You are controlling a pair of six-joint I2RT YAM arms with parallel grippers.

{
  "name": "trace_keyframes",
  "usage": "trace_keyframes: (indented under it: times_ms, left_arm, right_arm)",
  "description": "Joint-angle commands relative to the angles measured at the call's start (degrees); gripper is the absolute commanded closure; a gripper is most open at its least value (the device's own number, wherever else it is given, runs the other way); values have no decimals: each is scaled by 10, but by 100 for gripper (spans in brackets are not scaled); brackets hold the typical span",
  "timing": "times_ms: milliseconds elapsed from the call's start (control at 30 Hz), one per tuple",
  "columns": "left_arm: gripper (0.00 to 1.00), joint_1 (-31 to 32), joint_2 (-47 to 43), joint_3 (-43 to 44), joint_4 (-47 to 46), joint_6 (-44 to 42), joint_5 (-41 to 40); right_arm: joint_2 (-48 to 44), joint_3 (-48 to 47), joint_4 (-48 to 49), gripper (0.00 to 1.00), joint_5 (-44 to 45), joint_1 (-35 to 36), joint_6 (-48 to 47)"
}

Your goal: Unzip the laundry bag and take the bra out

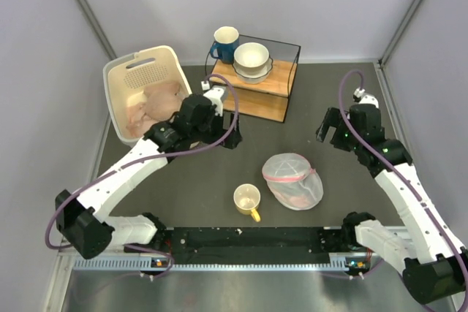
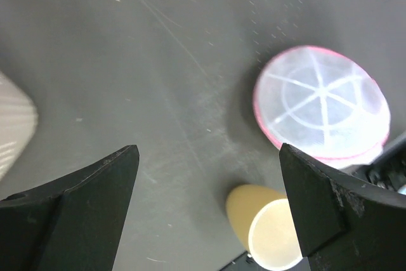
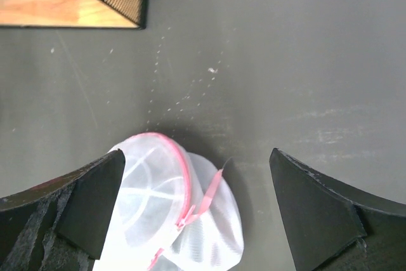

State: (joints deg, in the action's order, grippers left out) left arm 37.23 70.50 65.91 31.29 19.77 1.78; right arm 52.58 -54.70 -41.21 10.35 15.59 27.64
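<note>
Sitting beside yellow mug (image 1: 246,199), laundry bag (image 1: 293,180), basket (image 1: 146,72) and wooden stand (image 1: 263,104) behind

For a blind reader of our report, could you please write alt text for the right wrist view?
A round white mesh laundry bag with a pink zip lies on a dark table, seen between the fingers of the open right gripper. A wooden stand with a black wire frame shows at the top left.
</note>
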Motion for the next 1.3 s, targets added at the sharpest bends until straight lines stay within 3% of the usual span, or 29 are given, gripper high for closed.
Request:
trace_keyframes:
  times_ms: [0,233,467,667,767,867,900,967,1000,1033,1267]
  left_arm:
    - [2,43,34,13,-9,35,80]
    - [4,122,143,25,-15,59,197]
    - [5,123,210,70,9,52,227]
    - [5,108,206,67,0,61,252]
    - [5,102,206,60,-5,60,254]
    - [4,97,203,57,-4,54,248]
    - [4,96,199,58,-4,51,249]
    - [4,93,199,59,-3,43,248]
    - [4,93,199,59,-2,41,249]
    - [4,93,199,60,-3,40,256]
    - [4,92,234,77,0,61,303]
  right_arm:
    - [-9,18,-9,1,-101,2,13]
    - [3,52,-7,1,-105,6,31]
    - [43,74,-3,1,-148,6,19]
    - [99,115,48,1,-269,11,22]
    - [116,122,60,9,-290,13,22]
    - [111,121,67,32,-290,13,23]
    - [108,118,66,55,-276,13,23]
    - [97,109,67,77,-256,13,22]
    - [93,107,68,95,-236,13,22]
    - [90,99,66,100,-229,13,22]
    - [40,80,66,100,-172,13,29]
